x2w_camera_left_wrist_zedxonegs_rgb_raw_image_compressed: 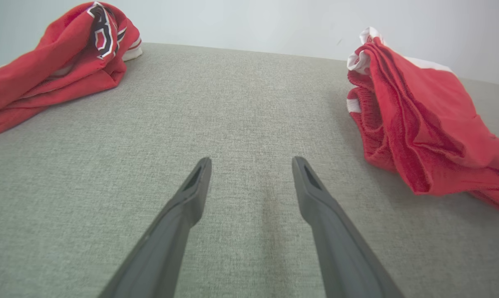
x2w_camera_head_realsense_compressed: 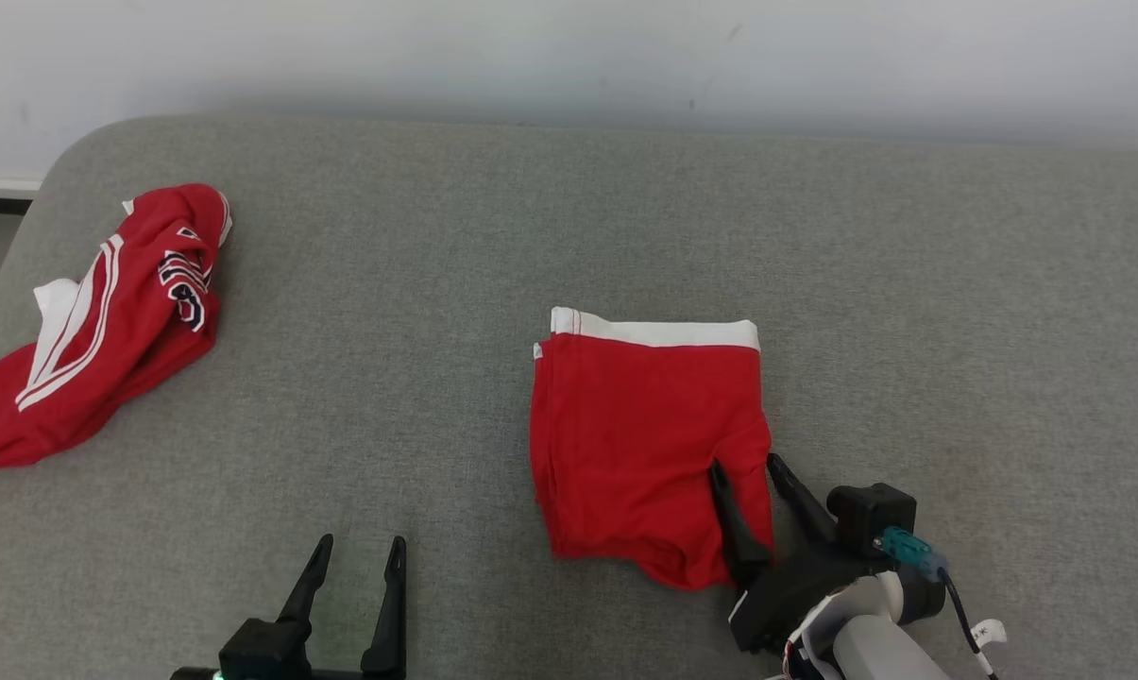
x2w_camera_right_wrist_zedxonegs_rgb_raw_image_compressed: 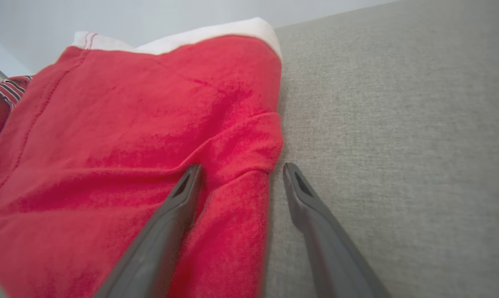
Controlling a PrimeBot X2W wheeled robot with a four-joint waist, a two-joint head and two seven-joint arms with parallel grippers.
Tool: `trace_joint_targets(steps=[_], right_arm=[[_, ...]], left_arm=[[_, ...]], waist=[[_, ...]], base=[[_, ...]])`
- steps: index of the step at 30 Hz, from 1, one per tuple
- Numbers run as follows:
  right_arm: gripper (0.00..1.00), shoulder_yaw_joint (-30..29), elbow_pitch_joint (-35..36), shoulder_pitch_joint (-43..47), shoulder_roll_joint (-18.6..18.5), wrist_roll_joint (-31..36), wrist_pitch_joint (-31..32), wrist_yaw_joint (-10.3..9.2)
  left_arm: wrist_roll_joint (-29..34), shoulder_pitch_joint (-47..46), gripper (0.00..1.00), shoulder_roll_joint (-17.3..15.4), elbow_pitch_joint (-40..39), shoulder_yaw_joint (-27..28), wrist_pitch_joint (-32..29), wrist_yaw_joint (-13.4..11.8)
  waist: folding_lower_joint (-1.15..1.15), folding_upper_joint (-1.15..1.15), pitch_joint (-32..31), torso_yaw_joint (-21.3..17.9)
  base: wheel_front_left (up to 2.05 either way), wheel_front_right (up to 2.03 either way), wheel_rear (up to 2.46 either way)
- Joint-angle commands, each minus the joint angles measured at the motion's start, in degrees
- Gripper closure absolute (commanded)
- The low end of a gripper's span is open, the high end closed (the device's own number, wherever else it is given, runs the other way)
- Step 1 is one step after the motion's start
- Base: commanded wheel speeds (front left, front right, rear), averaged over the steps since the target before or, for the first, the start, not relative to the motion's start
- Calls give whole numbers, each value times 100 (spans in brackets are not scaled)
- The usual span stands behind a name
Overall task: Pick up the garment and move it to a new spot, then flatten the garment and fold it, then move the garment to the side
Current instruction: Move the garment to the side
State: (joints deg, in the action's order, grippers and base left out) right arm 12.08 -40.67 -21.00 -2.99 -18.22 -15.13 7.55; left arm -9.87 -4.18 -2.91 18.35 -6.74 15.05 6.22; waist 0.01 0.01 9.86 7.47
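**Head view.** The garment [x2w_camera_head_realsense_compressed: 649, 444], a red knit with a white band along its far edge, is found folded into a rough rectangle. It lies flat, right of centre, on the grey woven surface [x2w_camera_head_realsense_compressed: 531, 208]. The right gripper [x2w_camera_head_realsense_compressed: 746, 463] is set at its near right corner, spread, with nothing clamped. The left gripper [x2w_camera_head_realsense_compressed: 362, 540] is held spread over bare weave, well apart from the garment. A crumpled red jersey [x2w_camera_head_realsense_compressed: 96, 321] with white stripes is noted at far left.

**Left wrist view.** Two dark, tapered fingers [x2w_camera_left_wrist_zedxonegs_rgb_raw_image_compressed: 183, 207] are seen parted. The garment's stacked layers lie to the right and the jersey at upper left, neither touched.

**Right wrist view.** One finger is seen over the red cloth, the other over grey weave, and the garment's side edge lies between them. Contact cannot be confirmed.
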Motion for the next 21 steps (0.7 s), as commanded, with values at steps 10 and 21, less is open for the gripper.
trace_joint_targets(steps=[10,21], right_arm=[[100,71,-524,-279,15,-136,6,-14],[100,-225,-345,48,7,-40,0,-15]], left_arm=[[28,-97,0,4,32,22,19,-9],[111,27,0,3,-1,77,19,60]], waist=[[-1,-1,107,107],[-1,-1,-252,-1024]], base=[[0,0,0],[0,0,0]])
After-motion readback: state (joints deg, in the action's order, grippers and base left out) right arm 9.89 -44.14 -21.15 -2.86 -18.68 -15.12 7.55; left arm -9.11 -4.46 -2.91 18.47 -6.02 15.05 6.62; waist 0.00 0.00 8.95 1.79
